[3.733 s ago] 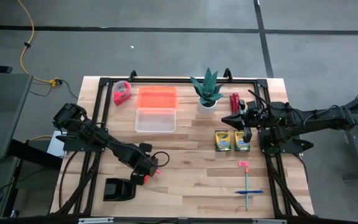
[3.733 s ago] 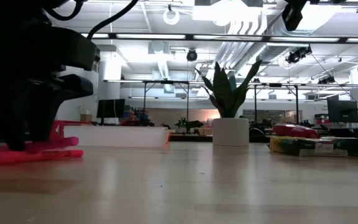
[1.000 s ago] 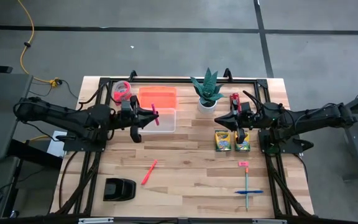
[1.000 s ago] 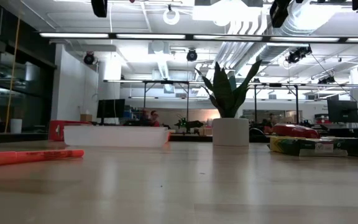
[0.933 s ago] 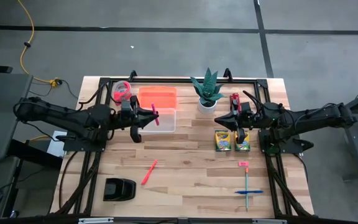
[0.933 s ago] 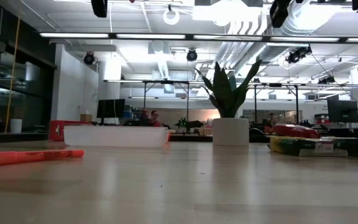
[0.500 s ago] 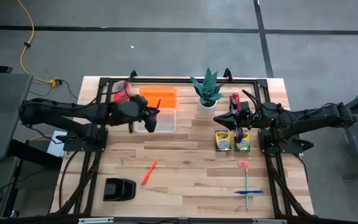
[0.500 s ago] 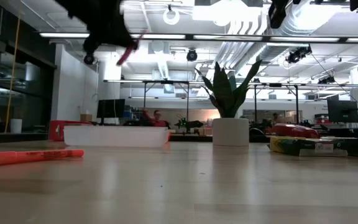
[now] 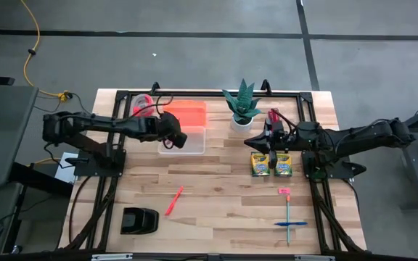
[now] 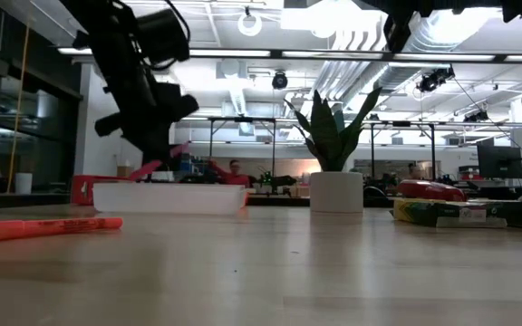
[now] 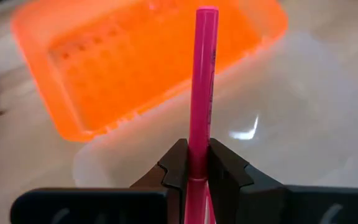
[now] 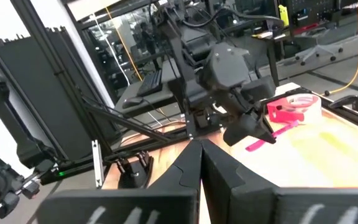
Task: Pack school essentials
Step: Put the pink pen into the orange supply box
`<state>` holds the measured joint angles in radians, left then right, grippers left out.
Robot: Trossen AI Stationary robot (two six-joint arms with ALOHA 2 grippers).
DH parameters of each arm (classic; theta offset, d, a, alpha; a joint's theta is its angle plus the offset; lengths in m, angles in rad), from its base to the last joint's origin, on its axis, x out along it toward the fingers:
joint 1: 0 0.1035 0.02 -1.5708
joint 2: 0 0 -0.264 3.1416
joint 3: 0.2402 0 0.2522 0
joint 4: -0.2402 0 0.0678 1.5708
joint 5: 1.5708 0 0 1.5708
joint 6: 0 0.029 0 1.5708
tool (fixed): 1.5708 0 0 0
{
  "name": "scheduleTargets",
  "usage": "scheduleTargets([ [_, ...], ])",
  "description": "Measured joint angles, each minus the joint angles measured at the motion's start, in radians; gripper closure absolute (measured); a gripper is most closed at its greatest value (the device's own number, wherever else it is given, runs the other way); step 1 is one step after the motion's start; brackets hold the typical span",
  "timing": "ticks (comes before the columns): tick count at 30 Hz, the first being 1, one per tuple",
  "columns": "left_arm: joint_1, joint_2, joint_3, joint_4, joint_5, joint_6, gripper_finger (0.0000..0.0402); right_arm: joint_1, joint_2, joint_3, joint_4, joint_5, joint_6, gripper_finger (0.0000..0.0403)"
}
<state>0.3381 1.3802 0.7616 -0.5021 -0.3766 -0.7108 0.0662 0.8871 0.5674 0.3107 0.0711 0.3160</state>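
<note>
My left gripper hovers over the clear box, shut on one pink stick. The other stick lies flat on the table. Two yellow-and-green crayon boxes lie side by side, and my right gripper hangs shut just above them toward the far edge, touching nothing. A pink eraser, a teal pencil and a blue pen lie near the right front. My left gripper pinches the pink stick between its two fingers near one end. The stick runs along the fingers and juts out past them to its free end. The fingers slant down from the table's left. The stick is lifted clear and tilted over the clear box.
The orange lid lies just beyond the clear box, with a red roll to its left. A potted plant stands and a red object lies flat at the far edge. A squat black object sits near the left front.
My left gripper has come up from just above the table toward the clear box, tipping its fingers downward and carrying the stick with it. My right gripper has shifted slightly toward the table's left above the crayon boxes.
</note>
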Motion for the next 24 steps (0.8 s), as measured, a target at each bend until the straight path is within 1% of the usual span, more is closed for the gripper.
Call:
scheduleTargets([
  [2, 0.004, 0.024, 0.000, 0.001, 0.043, 0.094, 0.0371, 0.000, 0.005, 0.000, 0.000, 0.000, -0.001, 0.0403],
  [4, 0.009, 0.050, 0.007, 0.000, 0.094, 0.227, 0.0371, 0.000, 0.005, 0.000, -0.001, 0.000, -0.002, 0.0403],
  [6, 0.012, 0.087, 0.040, -0.037, 0.136, 0.362, 0.0371, 0.000, 0.005, 0.000, 0.000, 0.000, -0.002, 0.0403],
  [7, 0.015, 0.107, 0.065, -0.070, 0.138, 0.415, 0.0371, 0.000, 0.005, 0.000, 0.000, 0.000, -0.002, 0.0403],
  [11, 0.031, 0.203, 0.171, -0.176, 0.079, 0.602, 0.0371, 0.000, 0.005, 0.000, 0.000, 0.000, 0.006, 0.0403],
  [14, 0.044, 0.275, 0.230, -0.213, 0.051, 0.742, 0.0371, 0.000, 0.005, 0.000, 0.000, 0.000, 0.025, 0.0403],
  [17, 0.054, 0.340, 0.267, -0.234, 0.048, 0.854, 0.0371, 0.000, 0.005, 0.000, 0.000, 0.000, 0.024, 0.0403],
  [20, 0.055, 0.385, 0.276, -0.236, 0.037, 0.933, 0.0371, 0.000, 0.005, 0.000, 0.000, 0.000, 0.024, 0.0403],
  [24, 0.055, 0.425, 0.276, -0.234, -0.016, 0.980, 0.0371, 0.000, 0.005, 0.000, 0.000, 0.000, 0.024, 0.0403],
])
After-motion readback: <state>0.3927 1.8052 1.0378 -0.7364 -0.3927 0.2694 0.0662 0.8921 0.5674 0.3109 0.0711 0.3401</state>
